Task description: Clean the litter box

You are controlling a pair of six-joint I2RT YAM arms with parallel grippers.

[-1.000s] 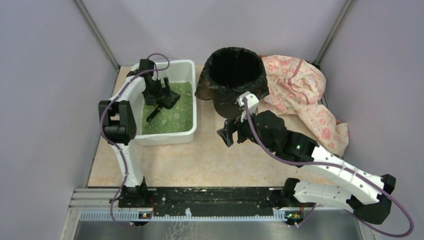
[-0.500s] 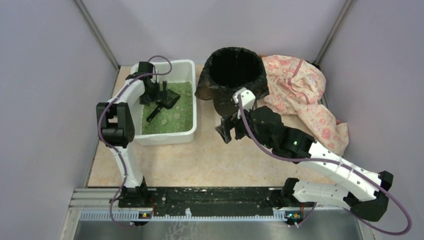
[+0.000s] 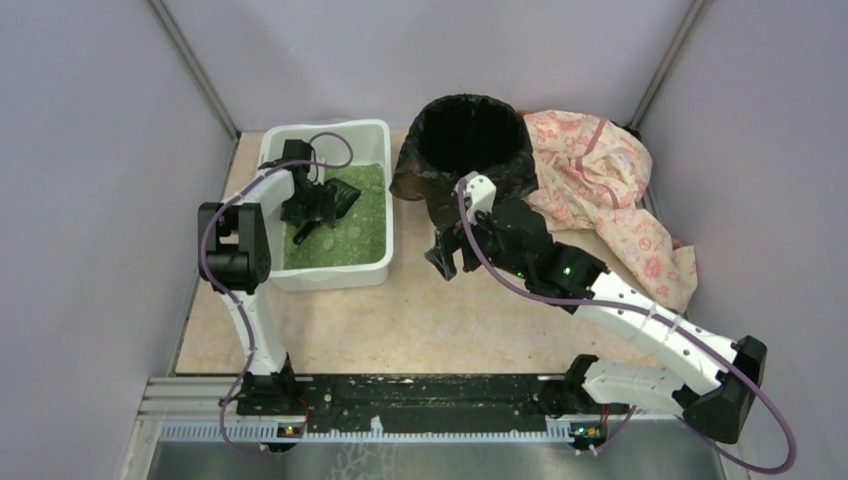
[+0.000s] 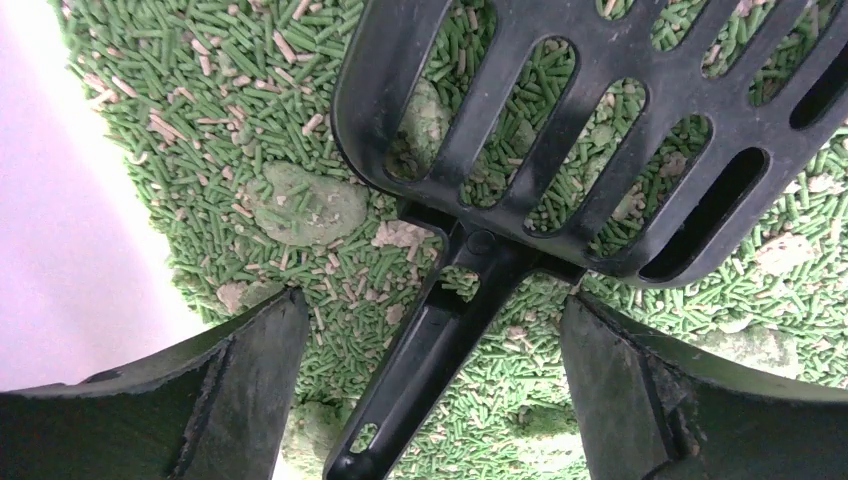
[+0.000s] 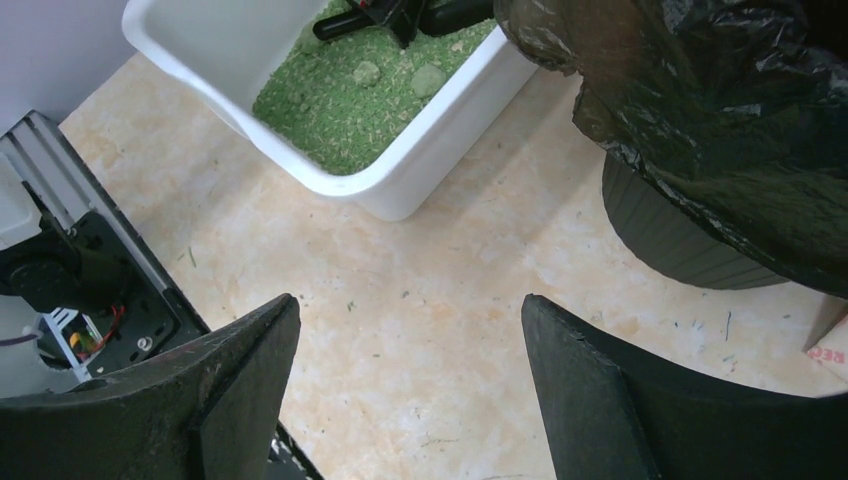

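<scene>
Now | litter box (image 3: 330, 276) long axis near-far | left gripper (image 4: 430, 330) wide | right gripper (image 5: 408, 330) wide

arms (image 3: 650, 325) wht/blk | cables (image 3: 788, 440) purple | L claw (image 4: 432, 392) blk | R claw (image 5: 405, 395) blk

Litter box (image 3: 330, 274): set on the table (image 3: 420, 320), rear left.
Scoop (image 3: 342, 192): laid on the litter (image 3: 350, 240) inside the box.
Bin (image 3: 425, 185): placed right of the box.
Cloth (image 3: 600, 190): heaped just beside the bin, on its right.

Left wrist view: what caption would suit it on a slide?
The open left gripper straddles the black scoop's handle above green litter and clumps.
</scene>
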